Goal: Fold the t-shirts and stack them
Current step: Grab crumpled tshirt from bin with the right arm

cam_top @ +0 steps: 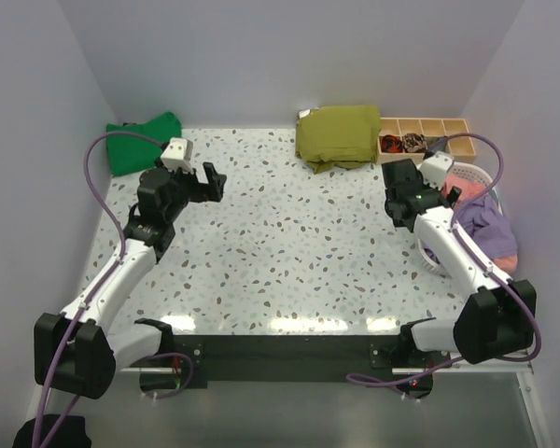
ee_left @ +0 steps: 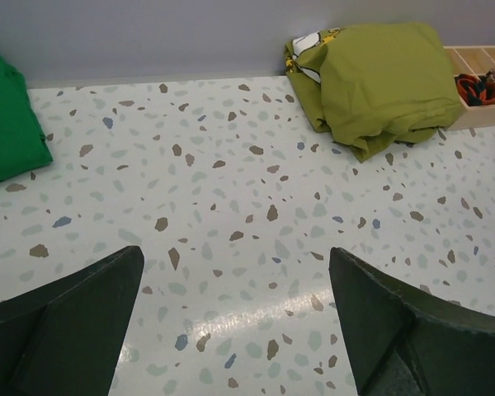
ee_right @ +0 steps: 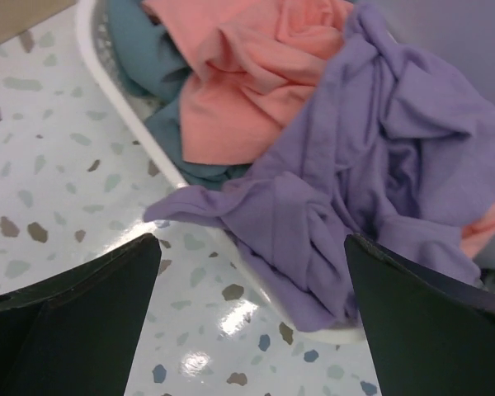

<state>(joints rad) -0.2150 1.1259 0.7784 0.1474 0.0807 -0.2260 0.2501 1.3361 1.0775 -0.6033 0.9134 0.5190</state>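
Speckled terrazzo tabletop (cam_top: 289, 243), its load kept to the far and right edges.

A folded green t-shirt (cam_top: 142, 140) lies in the far left corner. An olive-green folded cloth (cam_top: 338, 135) sits at the middle of the far edge, with a wooden tray (cam_top: 425, 131) of compartments just beside it toward the far right corner. A white basket (ee_right: 111, 87) stands along the right edge, and a lavender t-shirt (ee_right: 379, 181) spills over its rim onto the tabletop.

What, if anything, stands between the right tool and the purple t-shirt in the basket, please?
Nothing visible does: the open right tool hangs before the purple t-shirt, which spills uncovered over the white basket's rim.
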